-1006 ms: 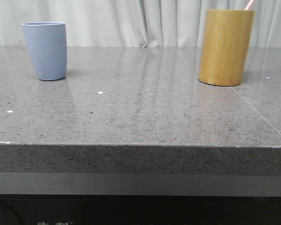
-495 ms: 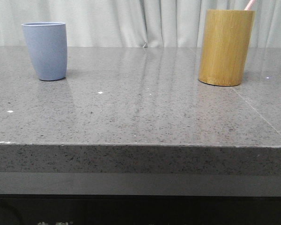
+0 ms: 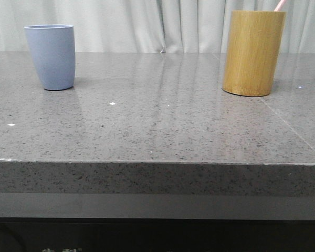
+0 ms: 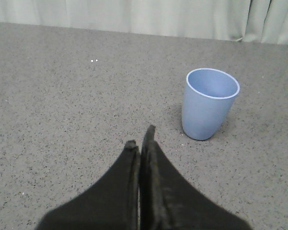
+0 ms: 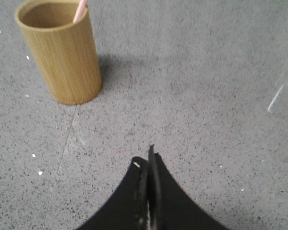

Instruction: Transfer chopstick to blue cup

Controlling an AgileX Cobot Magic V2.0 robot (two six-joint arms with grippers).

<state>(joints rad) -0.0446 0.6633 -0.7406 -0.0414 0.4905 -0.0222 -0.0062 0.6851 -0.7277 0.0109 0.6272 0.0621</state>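
From the front, a grey speckled stone table (image 3: 157, 131) carries two vessels well apart. The blue cup (image 3: 50, 56) stands upright at the left rear, a matte tumbler tapering toward its base. At the right rear stands a taller bamboo holder (image 3: 252, 52), and the pink tip of the chopstick (image 3: 279, 5) pokes out above its rim, leaning to the right. A pale curtain (image 3: 147, 23) hangs behind.

In the left wrist view, the left gripper (image 4: 140, 143) hangs above bare table with its two black fingers pressed together and nothing between them. The blue cup (image 4: 209, 103) sits near, off to one side of the fingertips, its mouth open and seemingly empty.

In the right wrist view, the right gripper (image 5: 148, 155) is likewise closed tight on nothing, above the table and apart from the bamboo holder (image 5: 61, 50). The chopstick (image 5: 80, 10) rests inside the holder, leaning against the rim, with just its upper end visible.

The chopstick is likely light, stiff and smooth, so it could pivot or slip in a loose pinch. The exposed upper end above the rim seems the only place to grasp it. A firm pinch there, then a lift straight up along the holder's axis, would probably clear it without tipping the holder. The right gripper must first open.
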